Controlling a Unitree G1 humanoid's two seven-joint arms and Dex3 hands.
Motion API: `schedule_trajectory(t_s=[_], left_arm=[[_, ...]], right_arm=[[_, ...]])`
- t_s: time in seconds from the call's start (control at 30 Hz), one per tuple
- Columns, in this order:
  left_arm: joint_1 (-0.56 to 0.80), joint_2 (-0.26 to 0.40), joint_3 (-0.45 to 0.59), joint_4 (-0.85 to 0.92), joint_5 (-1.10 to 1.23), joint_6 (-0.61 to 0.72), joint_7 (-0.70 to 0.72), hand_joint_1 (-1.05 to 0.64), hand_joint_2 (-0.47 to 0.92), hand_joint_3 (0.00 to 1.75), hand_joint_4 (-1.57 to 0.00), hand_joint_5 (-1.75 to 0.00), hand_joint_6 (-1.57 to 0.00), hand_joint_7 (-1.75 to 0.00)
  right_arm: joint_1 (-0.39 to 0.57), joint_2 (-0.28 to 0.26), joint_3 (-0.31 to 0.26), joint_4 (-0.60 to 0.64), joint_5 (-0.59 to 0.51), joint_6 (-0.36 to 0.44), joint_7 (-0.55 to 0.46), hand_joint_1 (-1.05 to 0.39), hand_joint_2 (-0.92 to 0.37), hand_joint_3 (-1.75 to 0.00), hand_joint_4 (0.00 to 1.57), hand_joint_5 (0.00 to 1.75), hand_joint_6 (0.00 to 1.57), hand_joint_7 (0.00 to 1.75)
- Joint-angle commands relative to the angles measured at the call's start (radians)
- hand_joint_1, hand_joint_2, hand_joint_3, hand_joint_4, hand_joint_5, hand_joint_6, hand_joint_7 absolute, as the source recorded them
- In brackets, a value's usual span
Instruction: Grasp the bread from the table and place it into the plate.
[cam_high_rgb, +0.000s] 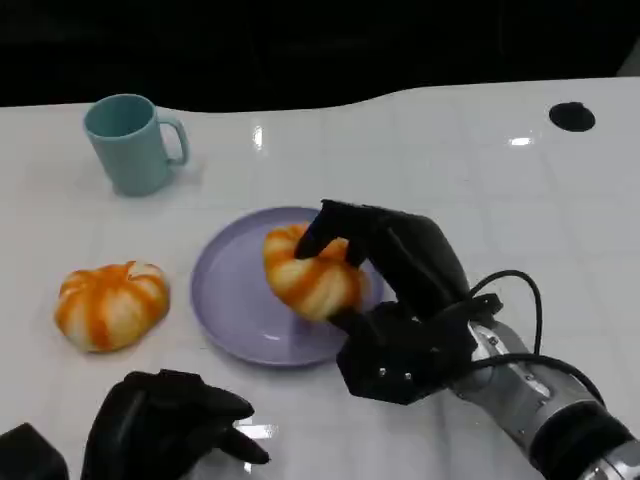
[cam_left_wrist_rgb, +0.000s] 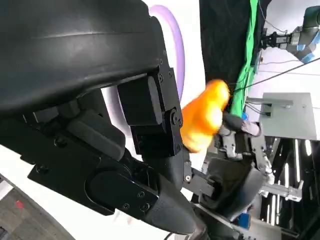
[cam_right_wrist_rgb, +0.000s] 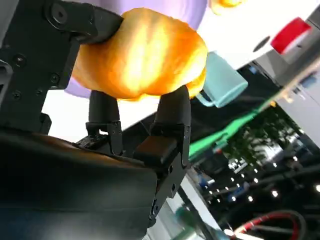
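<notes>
The white desk (cam_high_rgb: 480, 200) carries everything here, and on it the purple plate (cam_high_rgb: 225, 300) lies in front of me, with a light blue mug (cam_high_rgb: 130, 142) far behind it on the left. My right hand (cam_high_rgb: 385, 290) is over the right part of the plate and its fingers (cam_right_wrist_rgb: 172, 107) are closed around the bread (cam_high_rgb: 310, 270), which I hold just above the plate, perhaps already touching it; I cannot tell this for sure. A second bread (cam_high_rgb: 110, 303) lies on the desk to the left of the plate, near it but apart. My left hand (cam_high_rgb: 165, 425) is held above the desk with the fingers curled in and holding nothing. I think the good way now is to lower the bread gently to the middle of the plate and only then open the fingers slowly, so it does not roll over the rim. The bread is round like a small pumpkin, so it has no clear long axis; its striped side is tilted toward the left.
</notes>
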Motion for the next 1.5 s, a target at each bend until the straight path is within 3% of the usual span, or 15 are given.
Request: schedule_trajectory(t_s=[0.03, 0.1, 0.2, 0.33, 0.53, 0.9, 1.07, 1.2, 1.33, 1.43, 1.5], left_arm=[[-0.001, 0.012, 0.004, -0.002, 0.003, -0.005, 0.008, -1.05, 0.76, 0.0, -1.57, -0.37, -1.57, -0.16], [-0.001, 0.011, 0.004, -0.002, 0.002, -0.003, 0.006, -1.05, 0.76, 0.0, -1.57, -0.37, -1.57, -0.15], [-0.001, 0.012, 0.003, -0.002, 0.005, -0.006, 0.009, -1.05, 0.76, 0.0, -1.57, -0.37, -1.57, -0.15], [0.0, 0.013, 0.002, -0.006, 0.005, -0.001, 0.007, -1.05, 0.76, 0.0, -1.57, -0.37, -1.57, -0.15], [-0.002, 0.012, 0.003, 0.003, 0.016, -0.016, 0.012, -1.05, 0.77, 0.0, -1.57, -0.37, -1.57, -0.15], [-0.007, 0.01, 0.002, 0.014, 0.029, -0.03, 0.015, -1.05, 0.76, 0.0, -1.57, -0.37, -1.57, -0.15], [-0.01, 0.01, 0.004, 0.019, 0.031, -0.029, 0.02, -1.05, 0.77, 0.0, -1.57, -0.36, -1.57, -0.15], [-0.013, 0.01, 0.003, 0.024, 0.027, -0.028, 0.017, -1.05, 0.77, 0.0, -1.57, -0.36, -1.57, -0.15], [-0.014, 0.009, 0.001, 0.027, 0.03, -0.03, 0.021, -1.05, 0.77, 0.0, -1.57, -0.36, -1.57, -0.15], [-0.012, 0.009, 0.0, 0.021, 0.033, -0.025, 0.028, -1.05, 0.77, 0.0, -1.57, -0.36, -1.57, -0.15], [-0.01, 0.009, -0.002, 0.017, 0.035, -0.021, 0.031, -1.05, 0.77, 0.0, -1.57, -0.36, -1.57, -0.16]], right_arm=[[-0.026, -0.019, 0.018, -0.017, -0.002, 0.027, 0.075, -0.15, -0.46, -0.91, 0.38, 0.7, 0.56, 0.32], [-0.019, -0.032, 0.028, -0.041, -0.011, 0.046, 0.107, -0.23, -0.55, -0.72, 0.21, 0.57, 0.49, 0.15], [-0.006, -0.05, 0.042, -0.083, -0.014, 0.074, 0.151, -0.31, -0.72, -0.42, 0.04, 0.59, 0.42, 0.04], [0.028, -0.075, 0.042, -0.166, 0.007, 0.109, 0.24, -0.38, -0.86, -0.17, 0.0, 0.45, 0.32, 0.01], [0.102, -0.125, 0.026, -0.309, 0.026, 0.128, 0.318, -0.4, -0.91, -0.09, 0.0, 0.39, 0.3, 0.0], [0.271, -0.238, -0.043, -0.554, 0.135, 0.082, 0.423, -0.34, -0.92, -0.03, 0.01, 0.51, 0.35, 0.02], [0.388, -0.272, -0.088, -0.667, 0.213, 0.043, 0.456, -0.28, -0.92, -0.06, 0.15, 0.59, 0.44, 0.06], [0.465, -0.262, -0.129, -0.677, 0.299, -0.04, 0.452, -0.21, -0.92, -0.06, 0.32, 0.66, 0.57, 0.11], [0.539, -0.253, -0.162, -0.702, 0.452, -0.066, 0.517, -0.17, -0.91, -0.12, 0.42, 0.82, 0.68, 0.16], [0.609, -0.25, -0.188, -0.766, 0.584, -0.02, 0.585, -0.14, -0.63, -0.71, 0.45, 1.07, 0.75, 0.3], [0.648, -0.252, -0.206, -0.81, 0.637, 0.01, 0.616, -0.15, -0.59, -0.84, 0.48, 1.12, 0.77, 0.38]])
